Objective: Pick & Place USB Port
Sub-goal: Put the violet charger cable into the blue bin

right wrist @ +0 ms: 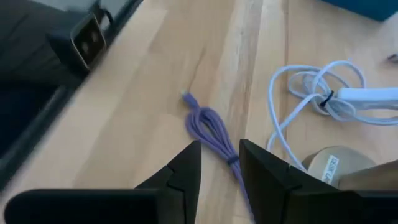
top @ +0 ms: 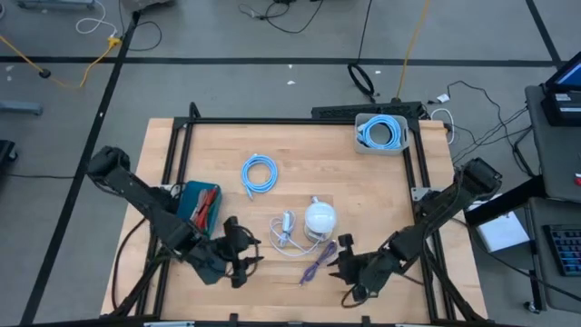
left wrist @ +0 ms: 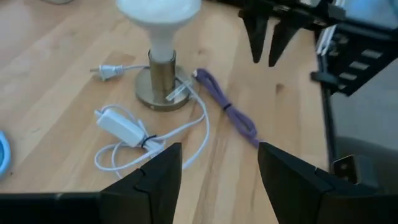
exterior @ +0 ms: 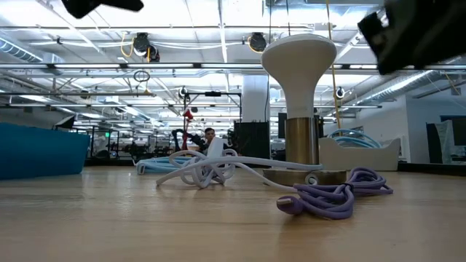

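The purple USB cable (top: 317, 262) lies bundled on the wood near the table's near edge, also in the low view (exterior: 335, 193), the left wrist view (left wrist: 227, 109) and the right wrist view (right wrist: 210, 129). My right gripper (top: 342, 255) hangs open just right of it; in its wrist view (right wrist: 221, 158) the fingers stand above the cable's near part, apart from it. In the low view it (exterior: 415, 29) is well off the table. My left gripper (top: 240, 255) waits open to the cable's left (left wrist: 219, 158).
A white lamp (top: 320, 218) stands on its round metal base (left wrist: 161, 93) just beyond the purple cable. A white cable with adapter (top: 285, 229) lies left of it. Farther off are a blue cable coil (top: 259, 173), a grey bin (top: 381, 133) and a blue box (top: 200, 204).
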Controlling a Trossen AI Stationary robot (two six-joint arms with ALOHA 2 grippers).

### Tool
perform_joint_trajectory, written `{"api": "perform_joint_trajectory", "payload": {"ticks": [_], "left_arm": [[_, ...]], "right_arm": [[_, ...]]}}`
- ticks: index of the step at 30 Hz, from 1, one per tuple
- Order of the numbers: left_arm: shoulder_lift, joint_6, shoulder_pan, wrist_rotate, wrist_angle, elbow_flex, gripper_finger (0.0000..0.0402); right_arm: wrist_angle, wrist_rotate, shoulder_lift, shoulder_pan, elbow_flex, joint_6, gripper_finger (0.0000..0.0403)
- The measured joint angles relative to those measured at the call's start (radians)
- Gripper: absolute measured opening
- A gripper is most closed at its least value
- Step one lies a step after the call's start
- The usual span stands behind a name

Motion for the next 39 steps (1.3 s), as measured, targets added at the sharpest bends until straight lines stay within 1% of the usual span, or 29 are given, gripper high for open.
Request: {"api": "perform_joint_trajectory", "payload": {"ticks": [4,6,10,14,19,24,27,30,33,36,37,39], "left_arm": [[0.045,-0.017,0.009,0.003,-0.004,0.000,0.0214],[0.054,-0.026,0.009,0.004,-0.018,-0.001,0.0214],[0.058,-0.032,0.009,0.004,-0.015,-0.001,0.0214],[0.059,-0.032,0.009,0.003,-0.012,0.000,0.0214],[0.059,-0.049,0.009,0.003,-0.014,-0.001,0.0214],[0.059,-0.052,0.009,0.003,-0.014,0.000,0.0214],[0.058,-0.052,0.009,0.003,-0.013,-0.001,0.0214],[0.058,-0.052,0.009,0.003,-0.014,-0.001,0.0214],[0.058,-0.052,0.009,0.002,-0.013,-0.001,0.0214],[0.058,-0.050,0.009,0.002,-0.013,-0.001,0.0214],[0.058,-0.049,0.009,0.002,-0.013,-0.001,0.0214],[0.058,-0.048,0.009,0.002,-0.014,-0.001,0.0214]], "right_arm": [[0.295,-0.001,0.001,-0.005,-0.150,-0.110,0.0100],[0.357,-0.002,-0.002,-0.014,-0.191,-0.129,0.0101],[0.349,-0.002,0.004,-0.045,-0.214,-0.131,0.0115],[0.396,-0.010,0.044,-0.077,-0.212,-0.198,0.0145],[0.418,-0.133,0.141,-0.136,-0.184,-0.191,0.0180],[0.406,-0.233,0.271,-0.172,-0.128,-0.149,0.0188],[0.406,-0.276,0.327,-0.190,-0.103,-0.091,0.0179],[0.364,-0.293,0.341,-0.195,-0.096,-0.047,0.0155],[0.308,-0.296,0.334,-0.185,-0.096,-0.011,0.0104],[0.286,-0.299,0.319,-0.170,-0.097,0.015,0.0032],[0.280,-0.302,0.314,-0.164,-0.097,0.020,0.0021],[0.282,-0.292,0.303,-0.147,-0.098,0.035,0.0020]]}}
